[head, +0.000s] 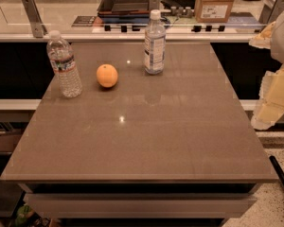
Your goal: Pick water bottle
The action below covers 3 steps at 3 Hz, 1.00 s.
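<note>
The water bottle (64,65) is clear, ribbed plastic with a white cap and a narrow dark band with red. It stands upright near the table's far left edge. My gripper (269,109) shows as pale yellowish parts at the right edge of the view. It hangs beside the table's right side, far from the water bottle and touching nothing.
An orange (107,75) lies just right of the water bottle. A smoother bottle with a large white-blue label (154,43) stands at the back middle of the brown table (142,136). A counter with a dark tray (127,2) and a cardboard box (216,3) runs behind.
</note>
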Available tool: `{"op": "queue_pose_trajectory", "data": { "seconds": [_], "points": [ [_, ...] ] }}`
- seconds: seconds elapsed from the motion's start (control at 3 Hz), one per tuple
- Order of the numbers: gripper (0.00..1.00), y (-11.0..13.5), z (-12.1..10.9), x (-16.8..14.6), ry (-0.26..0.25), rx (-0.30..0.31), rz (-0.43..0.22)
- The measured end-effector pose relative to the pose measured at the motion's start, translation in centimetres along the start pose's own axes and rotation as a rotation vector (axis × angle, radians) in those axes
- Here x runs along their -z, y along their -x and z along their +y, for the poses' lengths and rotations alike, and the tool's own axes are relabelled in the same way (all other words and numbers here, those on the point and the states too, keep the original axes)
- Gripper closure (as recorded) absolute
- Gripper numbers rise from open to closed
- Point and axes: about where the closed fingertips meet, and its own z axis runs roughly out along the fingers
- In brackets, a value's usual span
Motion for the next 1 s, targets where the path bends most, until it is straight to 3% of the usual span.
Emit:
{"op": "queue_pose_trajectory", "data": {
  "seconds": [0.33, 1.0],
  "points": [
    [0.0, 0.0, 0.0, 0.0, 0.0, 0.0, 0.0],
    [0.0, 3.6, -0.2, -1.0, -0.034, -0.026, -0.118]
  ]
}}
